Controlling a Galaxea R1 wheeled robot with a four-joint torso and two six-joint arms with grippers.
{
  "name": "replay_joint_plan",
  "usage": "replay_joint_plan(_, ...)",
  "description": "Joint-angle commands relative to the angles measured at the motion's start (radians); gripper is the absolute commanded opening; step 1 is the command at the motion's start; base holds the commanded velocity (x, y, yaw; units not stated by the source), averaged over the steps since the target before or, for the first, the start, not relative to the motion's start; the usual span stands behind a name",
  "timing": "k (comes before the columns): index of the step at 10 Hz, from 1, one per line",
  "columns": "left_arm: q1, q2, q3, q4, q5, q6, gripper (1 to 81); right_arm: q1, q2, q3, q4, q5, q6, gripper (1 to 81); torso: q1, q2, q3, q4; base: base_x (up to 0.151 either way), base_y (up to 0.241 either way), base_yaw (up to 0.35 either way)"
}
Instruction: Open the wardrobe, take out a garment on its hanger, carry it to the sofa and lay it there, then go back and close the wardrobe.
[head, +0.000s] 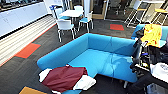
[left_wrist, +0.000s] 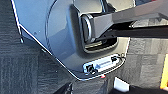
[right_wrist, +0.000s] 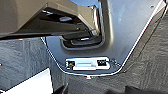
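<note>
Currently, operator, your head view shows the blue sofa (head: 100, 58) as the reference point for everything else. The maroon garment (head: 63, 78) lies spread on the sofa's near end, its white sleeves hanging over the seat edge on both sides. I cannot make out the hanger beneath or beside it.

Beyond the sofa's back stand white chairs (head: 65, 27) around a small table (head: 72, 13). An orange carpet patch (head: 28, 50) lies on the dark floor off the sofa's near end, and another (head: 117, 27) lies past its back. At the sofa's far end you have a yellow garment draped over dark equipment, probably a control rig.

Your two wrist views show grey robot plating above dark carpet (left_wrist: 22, 72). A white shape (right_wrist: 32, 83) sits at the edge of the right wrist view; it cannot be identified. I cannot tell whether either pincer is open or closed, left or right.
</note>
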Motion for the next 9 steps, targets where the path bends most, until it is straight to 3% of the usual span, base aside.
replay_joint_plan(1, 0.008, -0.004, -0.006, 0.01, 0.037, 0.004, 81.1, -0.013, 0.009, 0.004, -0.006, -0.064, 0.0, 81.1, 0.0, 0.0, 0.096, 0.0, 0.0, 0.0, 0.0)
replay_joint_plan(6, 0.001, 0.014, -0.008, 0.007, 0.071, 0.007, 81.1, -0.018, 0.011, 0.0, -0.006, -0.064, 0.0, 81.1, 0.0, 0.0, 0.264, 0.0, 0.0, 0.0, 0.0)
replay_joint_plan(8, 0.001, 0.031, -0.008, 0.012, 0.129, 0.007, 81.1, -0.018, 0.011, 0.0, -0.006, -0.064, 0.001, 81.1, 0.0, -0.001, 0.296, -0.081, 0.0, 0.0, 0.0)
replay_joint_plan(9, 0.001, 0.031, -0.008, 0.012, 0.129, 0.007, 81.1, -0.018, 0.011, 0.0, -0.006, -0.063, 0.0, 81.1, 0.0, -0.002, 0.25, -0.008, 0.0, 0.0, 0.0)
